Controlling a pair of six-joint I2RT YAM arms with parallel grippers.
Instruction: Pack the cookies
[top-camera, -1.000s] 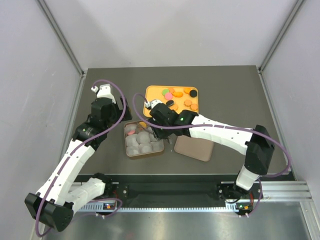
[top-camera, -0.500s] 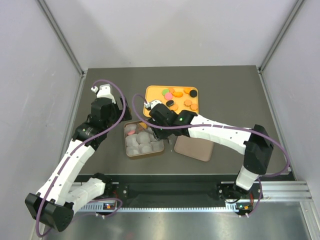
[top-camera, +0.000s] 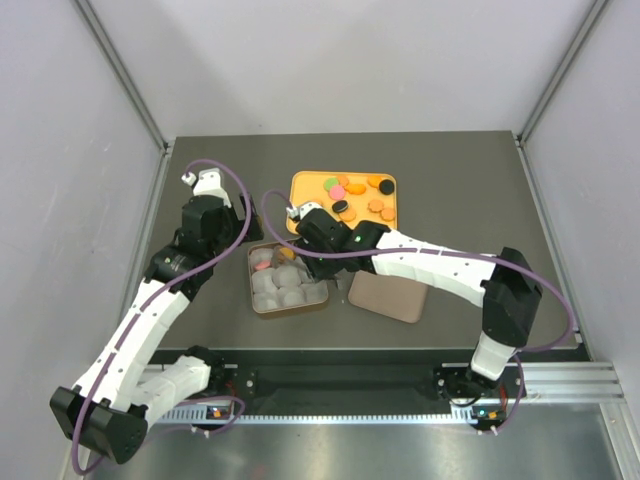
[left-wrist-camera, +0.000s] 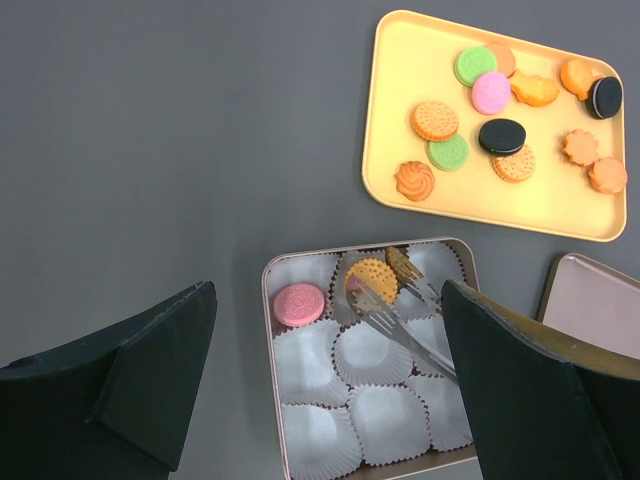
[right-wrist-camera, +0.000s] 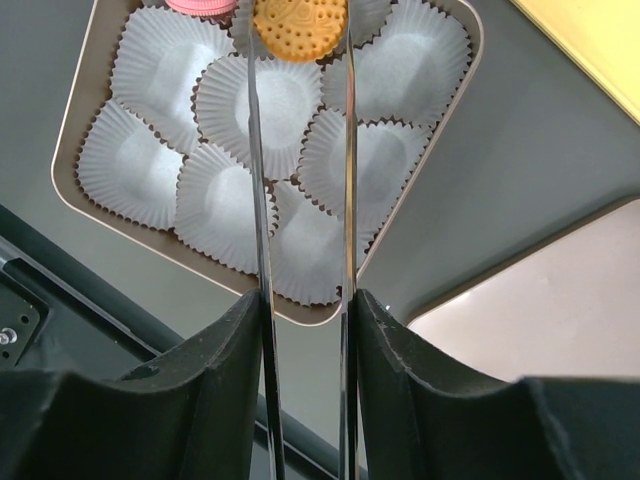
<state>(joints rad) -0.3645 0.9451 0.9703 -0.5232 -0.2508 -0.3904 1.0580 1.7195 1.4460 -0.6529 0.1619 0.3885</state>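
Tongs (right-wrist-camera: 348, 200) clamp one round, dotted orange cookie (right-wrist-camera: 298, 18) over the tin (right-wrist-camera: 85, 100); one pink cookie (left-wrist-camera: 299, 304) lies inside; thirteen more cookies (left-wrist-camera: 434, 120) lie beyond it.

Dark grey tabletop (top-camera: 460, 190) right of orange rectangular tray (top-camera: 310, 190) — open. Over brown rectangular tin (right-wrist-camera: 80, 110) of white paper cups (right-wrist-camera: 130, 165) — right gripper (right-wrist-camera: 305, 305)'s slim metal tongs (right-wrist-camera: 347, 200).

— Where do we find the tray (top-camera: 303, 188)?
— Behind the box (top-camera: 254, 300), with cookies (top-camera: 352, 190) lying on it. The lid (top-camera: 385, 295) sits just right of the box.
— And in the box?
— We see paper cups (left-wrist-camera: 372, 352), and one cookie (left-wrist-camera: 299, 304) in the far-left cup.
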